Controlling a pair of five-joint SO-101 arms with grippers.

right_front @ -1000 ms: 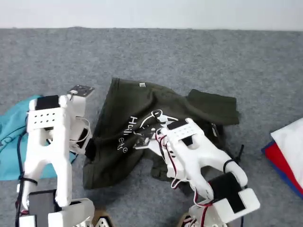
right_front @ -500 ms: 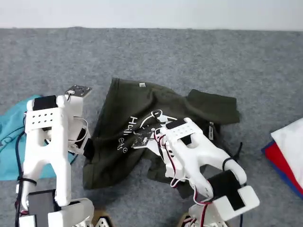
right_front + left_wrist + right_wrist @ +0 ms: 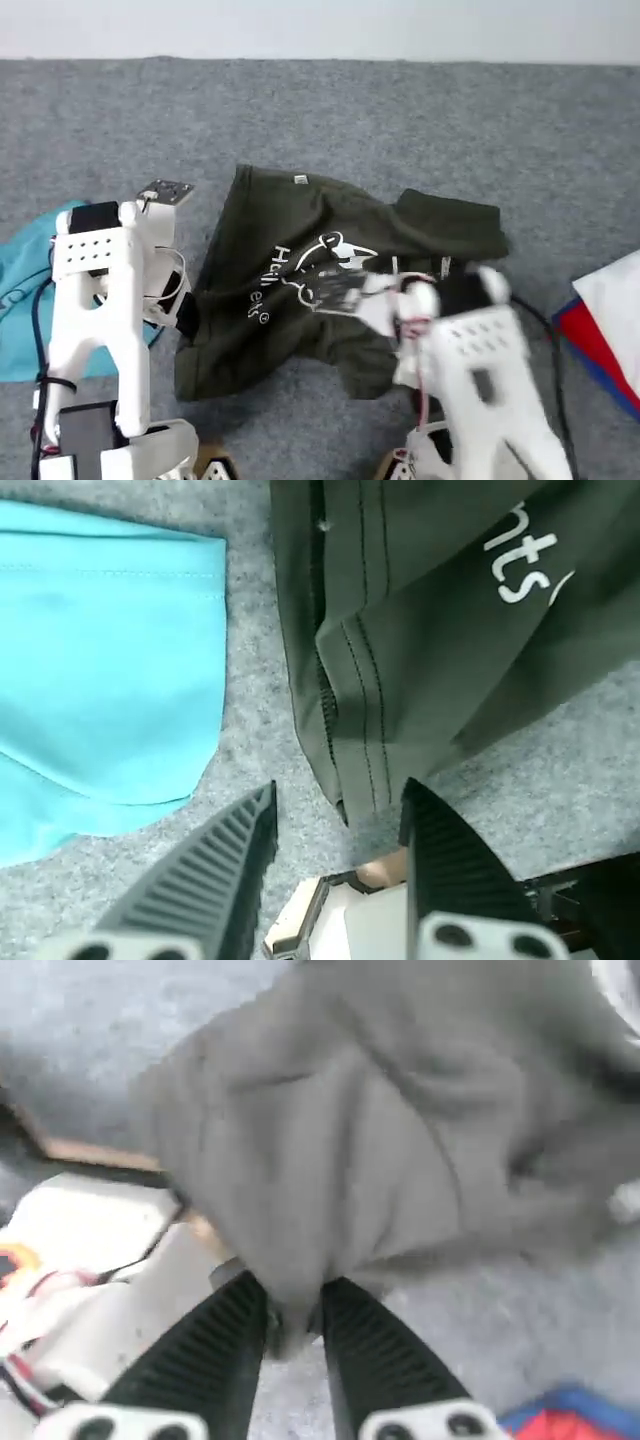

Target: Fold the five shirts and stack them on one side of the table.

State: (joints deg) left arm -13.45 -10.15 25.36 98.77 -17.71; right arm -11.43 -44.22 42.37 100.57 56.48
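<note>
With the right pincer (image 3: 293, 1292) clenching a fold of the dark green shirt (image 3: 290, 240) lying mid-desk (image 3: 420, 120) and the left pincer (image 3: 338, 792) gaping over its hem, the left should be pinching that hem before any pulling.

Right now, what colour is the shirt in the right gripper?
The shirt is dark olive green with white print, clearest in the high view.

Matt cloth shirt (image 3: 290, 220), ribbed plastic fingers (image 3: 215, 865), rough grey carpet (image 3: 400, 120)
</note>
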